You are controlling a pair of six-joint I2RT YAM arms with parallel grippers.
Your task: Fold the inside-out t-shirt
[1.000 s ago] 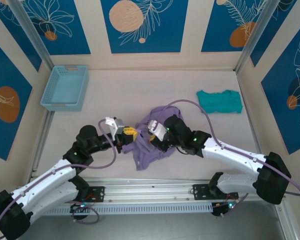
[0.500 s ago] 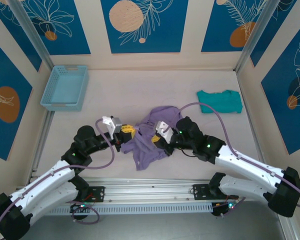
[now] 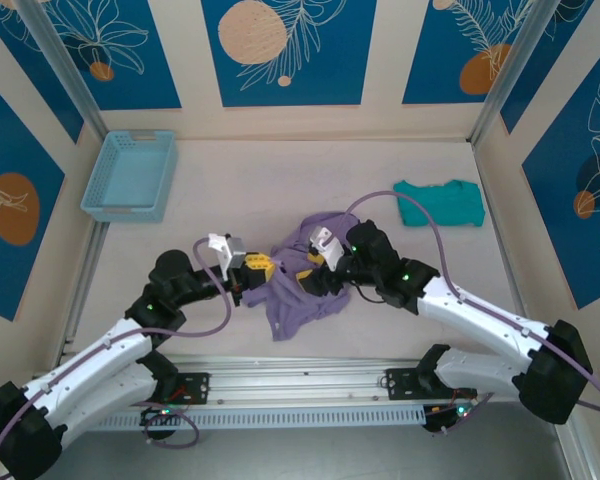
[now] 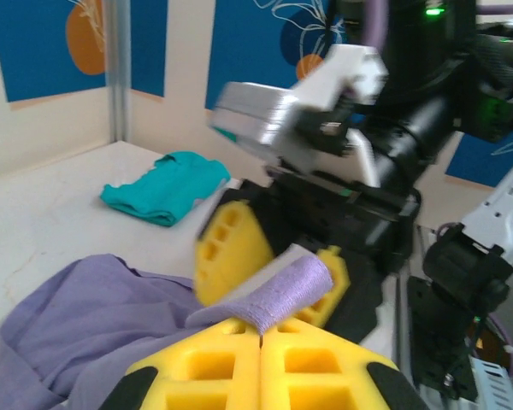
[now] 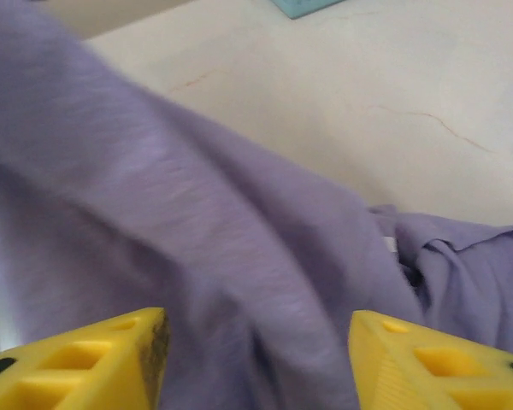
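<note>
Crumpled inside-out t-shirt [image 3: 295, 300] at frame centre.
Long axis runs upper right to lower left on pale counter [image 3: 280, 180]; left claw [image 4: 261, 337] pinches a fabric fold, right claw [image 5: 256, 359] stands wide over cloth; blue-panelled walls [image 3: 280, 50] around.

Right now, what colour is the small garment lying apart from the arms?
The garment is teal-green, clearest in the top external view.

Left arm [image 3: 100, 355], right arm [image 3: 480, 312]: white link shells, black joint housings, small green lights. Purple cable [image 3: 385, 202] loops along each. Fingers [image 4: 231, 367] yellow, blocky, with moulded rectangular recesses. White wrist camera mounts [image 3: 220, 245].
</note>
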